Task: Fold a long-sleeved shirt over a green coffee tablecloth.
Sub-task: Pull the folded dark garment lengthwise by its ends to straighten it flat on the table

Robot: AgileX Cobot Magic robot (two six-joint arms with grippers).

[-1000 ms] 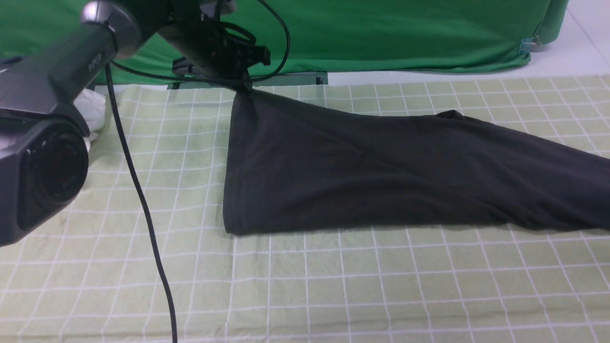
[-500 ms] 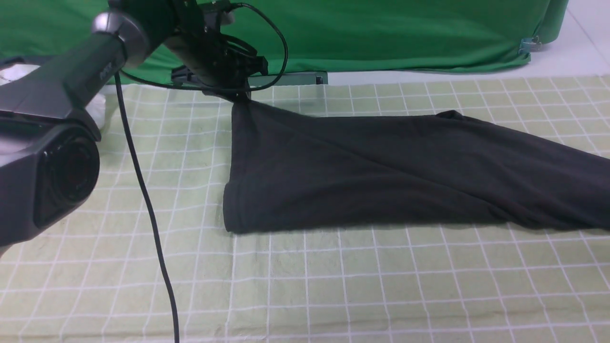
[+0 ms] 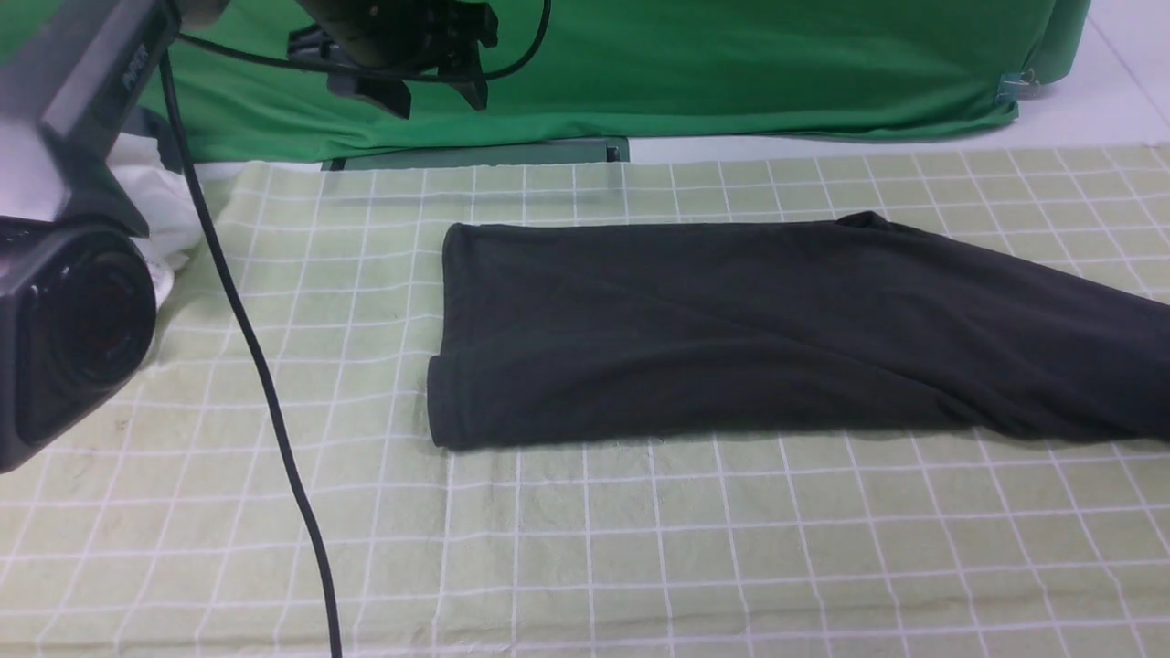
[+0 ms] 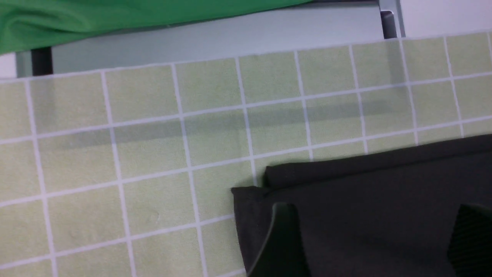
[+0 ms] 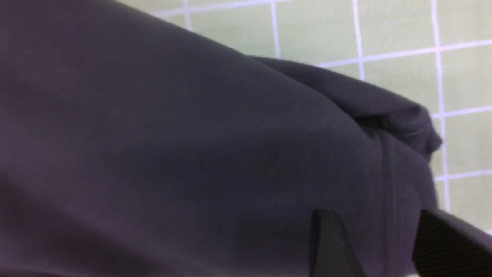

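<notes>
Left fingers (image 3: 442, 87), right fingers (image 5: 365, 246): parted, nothing gripped | black shirt (image 3: 695, 329): robot-side of left fingers, below both, long axis left-right

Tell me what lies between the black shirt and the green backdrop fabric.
A strip of the gridded tablecloth, then some white surface; the front view shows it.

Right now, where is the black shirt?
In the front view, the black shirt lies folded over on the grid-patterned tablecloth, stretching from left of centre past the right edge, nearer than the green backdrop cloth.
</notes>
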